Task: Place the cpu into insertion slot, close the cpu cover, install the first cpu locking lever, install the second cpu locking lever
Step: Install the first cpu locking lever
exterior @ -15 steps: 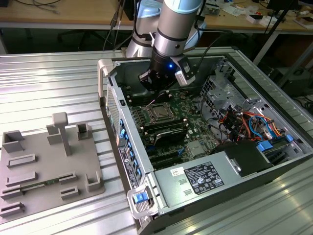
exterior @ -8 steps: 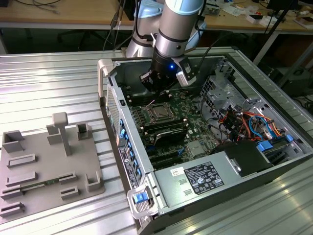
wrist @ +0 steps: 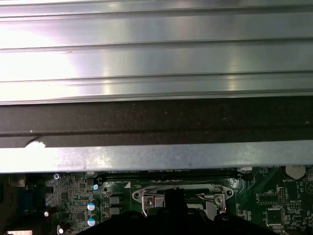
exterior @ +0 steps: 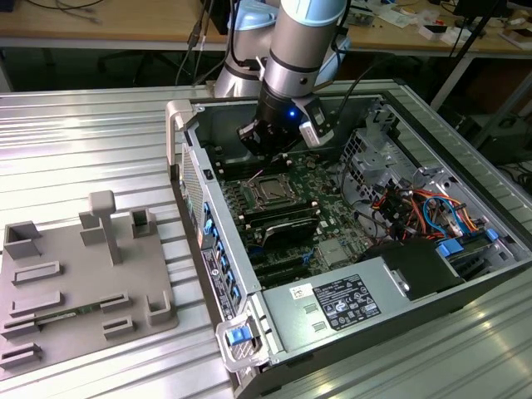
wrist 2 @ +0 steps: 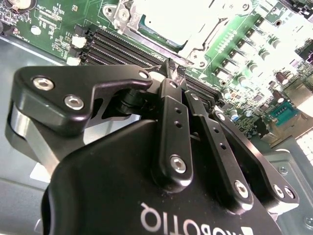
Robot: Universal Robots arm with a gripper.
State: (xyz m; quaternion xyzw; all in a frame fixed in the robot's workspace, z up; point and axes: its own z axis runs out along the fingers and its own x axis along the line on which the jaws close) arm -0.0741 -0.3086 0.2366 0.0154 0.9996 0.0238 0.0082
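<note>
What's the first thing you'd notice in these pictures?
The big grey arm reaching down into the open computer case, its gripper right above the silver socket on the green board. In the second wrist view, the black fingers look shut.

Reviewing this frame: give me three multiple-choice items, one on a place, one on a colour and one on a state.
1. Where is the gripper?
A. Over the grey tray outside the case
B. Inside the open computer case, just above the board near the insertion slot
C. Over the grey power-supply box

2. What colour is the circuit board?
A. Green
B. Red
C. White

3. How do the gripper's fingers stand?
A. Spread wide
B. Clamped on a memory module
C. Brought together at their tips

Answers:
1 B: in the exterior view the gripper hangs inside the computer case, close to the insertion slot.
2 A: the circuit board around the slot is green.
3 C: in the second wrist view the fingers meet at their tips.
</note>
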